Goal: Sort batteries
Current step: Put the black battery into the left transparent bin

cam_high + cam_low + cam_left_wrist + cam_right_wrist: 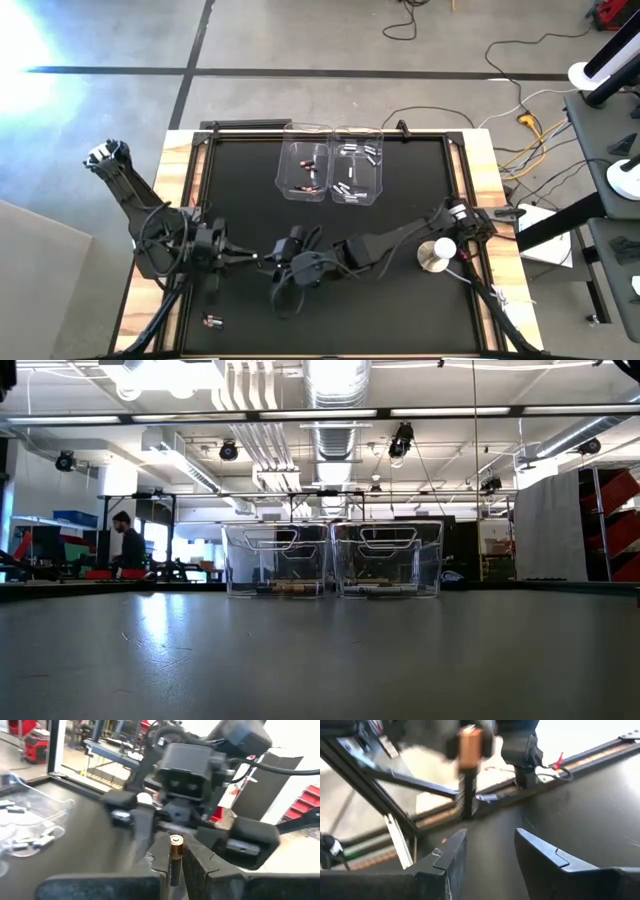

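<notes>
Copper-topped battery (175,857) sits pinched upright in our left gripper (174,870) at mid-table, likely just received in a handover. Our right gripper (490,852) faces it, jaws spread and empty. Sorted cells lie in clear bins (330,165).

Grey concrete floor (300,40) crossed by dark tape lines (190,70). Overhead, silver ducts (335,385) and strip lights (440,412). A person (128,545) stands far left; red shelving (615,520) right.

Left gripper (175,865) fingers (197,862) pinch 1 upright battery (175,857).
</notes>
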`<state>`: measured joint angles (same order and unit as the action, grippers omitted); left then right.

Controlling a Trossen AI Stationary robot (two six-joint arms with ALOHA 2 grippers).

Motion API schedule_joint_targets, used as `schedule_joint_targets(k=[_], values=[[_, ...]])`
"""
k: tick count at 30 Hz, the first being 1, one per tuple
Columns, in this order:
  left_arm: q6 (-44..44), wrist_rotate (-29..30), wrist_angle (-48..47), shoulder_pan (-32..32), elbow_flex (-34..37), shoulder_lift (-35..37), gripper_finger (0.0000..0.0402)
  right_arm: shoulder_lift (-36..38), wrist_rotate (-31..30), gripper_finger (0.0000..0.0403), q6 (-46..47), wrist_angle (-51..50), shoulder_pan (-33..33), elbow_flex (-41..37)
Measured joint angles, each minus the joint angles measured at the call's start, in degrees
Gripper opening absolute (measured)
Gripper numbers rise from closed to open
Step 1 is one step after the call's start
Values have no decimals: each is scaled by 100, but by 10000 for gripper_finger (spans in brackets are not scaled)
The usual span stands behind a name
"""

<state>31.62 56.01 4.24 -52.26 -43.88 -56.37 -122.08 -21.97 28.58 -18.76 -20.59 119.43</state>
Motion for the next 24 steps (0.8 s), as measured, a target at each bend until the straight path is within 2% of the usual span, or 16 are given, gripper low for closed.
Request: schedule_joint_targets(k=[4,6,11,18,24], values=[[-5,-20,-256,300,0,176,11,48,9,148,7,-1438,-20,430],[-88,-358,-303,711,0,322,11,59,13,146,31,-2343,-43,802],[-283,-1839,-765,2259,-2,532,11,170,-1,145,254,-4123,-86,1571],[-564,-4418,-1402,4765,-13,100,11,771,-34,157,884,-4913,-223,1409],[-1491,-5923,-1731,6605,-437,-745,11,983,-57,156,958,-5269,-255,1403]])
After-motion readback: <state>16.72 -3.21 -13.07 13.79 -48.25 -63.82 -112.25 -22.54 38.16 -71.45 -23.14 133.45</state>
